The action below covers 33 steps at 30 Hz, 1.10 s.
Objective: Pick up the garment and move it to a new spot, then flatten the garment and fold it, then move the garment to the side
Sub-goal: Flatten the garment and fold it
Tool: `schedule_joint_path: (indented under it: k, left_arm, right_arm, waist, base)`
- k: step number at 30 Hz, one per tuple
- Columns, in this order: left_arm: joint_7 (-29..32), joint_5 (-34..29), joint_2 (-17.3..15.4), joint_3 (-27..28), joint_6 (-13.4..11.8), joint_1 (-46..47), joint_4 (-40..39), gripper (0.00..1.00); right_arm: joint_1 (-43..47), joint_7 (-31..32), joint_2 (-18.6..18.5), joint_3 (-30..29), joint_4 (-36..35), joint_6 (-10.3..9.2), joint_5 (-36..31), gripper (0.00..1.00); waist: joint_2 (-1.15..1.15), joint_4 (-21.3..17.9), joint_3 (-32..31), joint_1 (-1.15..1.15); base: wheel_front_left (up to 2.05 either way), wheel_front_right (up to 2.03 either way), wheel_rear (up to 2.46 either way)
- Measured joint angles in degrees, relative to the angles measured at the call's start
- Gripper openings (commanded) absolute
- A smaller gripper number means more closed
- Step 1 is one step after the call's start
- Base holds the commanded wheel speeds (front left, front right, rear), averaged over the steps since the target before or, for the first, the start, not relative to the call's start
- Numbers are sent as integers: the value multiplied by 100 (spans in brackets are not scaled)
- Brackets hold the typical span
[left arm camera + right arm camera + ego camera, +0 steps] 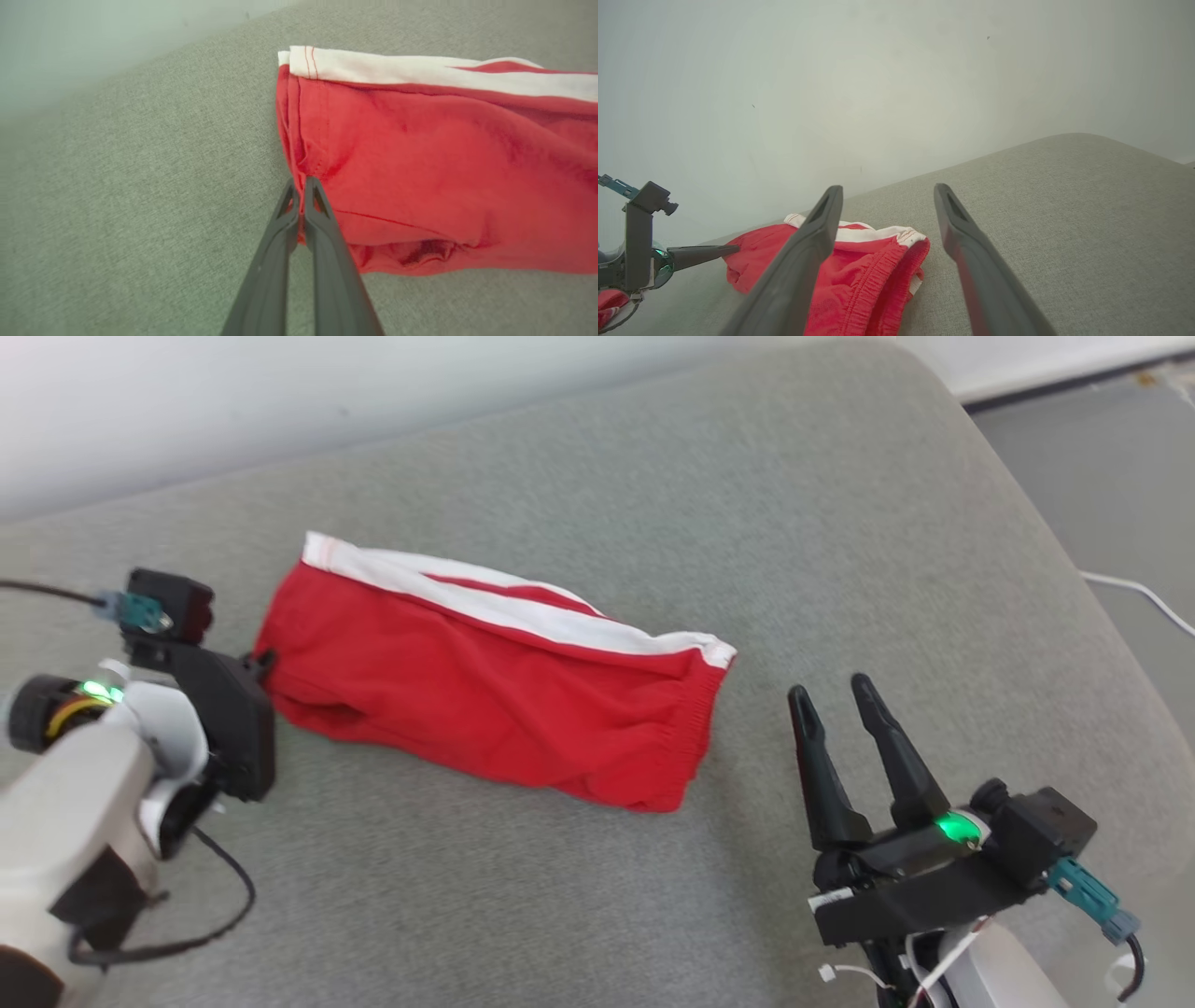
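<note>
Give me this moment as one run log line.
left claw: shut on red cloth shorts with white stripe, at hem | right claw: open, clear of shorts | surface: grey fabric cushion

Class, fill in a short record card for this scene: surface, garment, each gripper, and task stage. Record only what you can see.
surface: grey fabric cushion
garment: red shorts with a white side stripe, rumpled, lying on the cushion
left gripper: shut, pinching the garment's hemmed edge
right gripper: open, holding nothing, apart from the garment, near its elastic waistband end
task stage: garment gripped at one end, not yet lifted
</note>
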State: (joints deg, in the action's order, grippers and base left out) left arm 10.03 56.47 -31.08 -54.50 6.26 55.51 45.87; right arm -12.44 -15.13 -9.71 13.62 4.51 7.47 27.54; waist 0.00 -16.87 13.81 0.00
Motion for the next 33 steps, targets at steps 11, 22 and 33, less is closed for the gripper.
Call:
schedule_joint_path:
  k: [11, 22, 33]
  left_arm:
    - [-829, 194, 121, 104, -443, -1221, -896, 0]
    - [-1524, 391, -7, 250, -1271, -2501, -2086, 0]
    - [-2415, 63, 59, 597, -1751, -2749, -2450, 100]
  right_arm:
    - [678, 0, 51, -570, 45, 0, -42, 100]
    - [1445, 0, 155, -1147, -46, 0, -166, 100]
    - [1399, 0, 159, -1088, -82, 0, -252, 100]
  waist:
    - [0, 569, -481, 0]
    - [0, 1155, -822, 0]
    - [0, 1326, -924, 0]
  base:
    - [0, 0, 0]
    - [0, 0, 0]
    - [0, 0, 0]
